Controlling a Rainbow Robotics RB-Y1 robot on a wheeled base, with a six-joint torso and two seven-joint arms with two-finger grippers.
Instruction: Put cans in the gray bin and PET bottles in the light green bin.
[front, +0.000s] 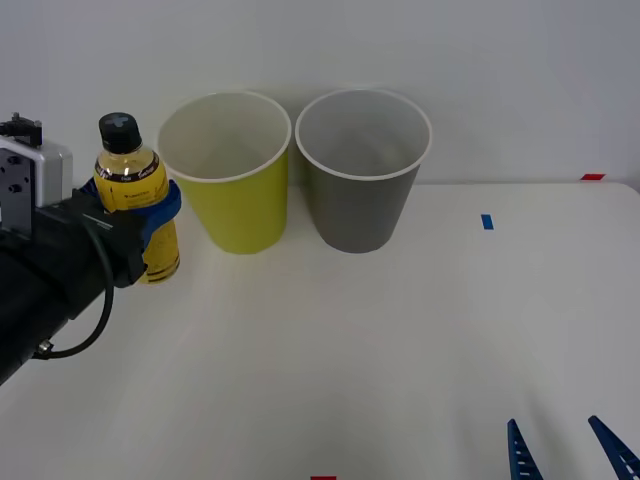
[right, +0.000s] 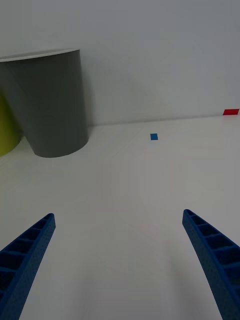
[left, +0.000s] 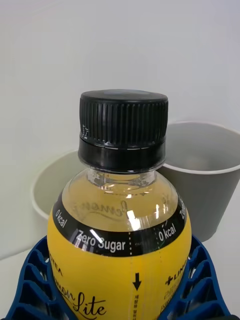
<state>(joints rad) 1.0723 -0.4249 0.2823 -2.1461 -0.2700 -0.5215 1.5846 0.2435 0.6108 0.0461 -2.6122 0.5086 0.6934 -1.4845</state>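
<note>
Left gripper (front: 150, 215): at the frame's left edge, blue fingers clamped around the yellow bottle (front: 135, 195) (black cap, upright); its base is well clear of the table (front: 350, 340).
Right gripper (front: 572, 450): lower right corner, fingers apart.
Light green bin (front: 232, 200): just right of the bottle.
Gray bin (front: 360, 195): right of it, rims nearly touching.

Glossy clear plastic bottle (left: 120, 250) with ridged black cap (left: 123, 120), in my left claw's (front: 150, 215) ribbed blue plastic fingers (left: 30, 285), matt white table (front: 400, 330)
</note>
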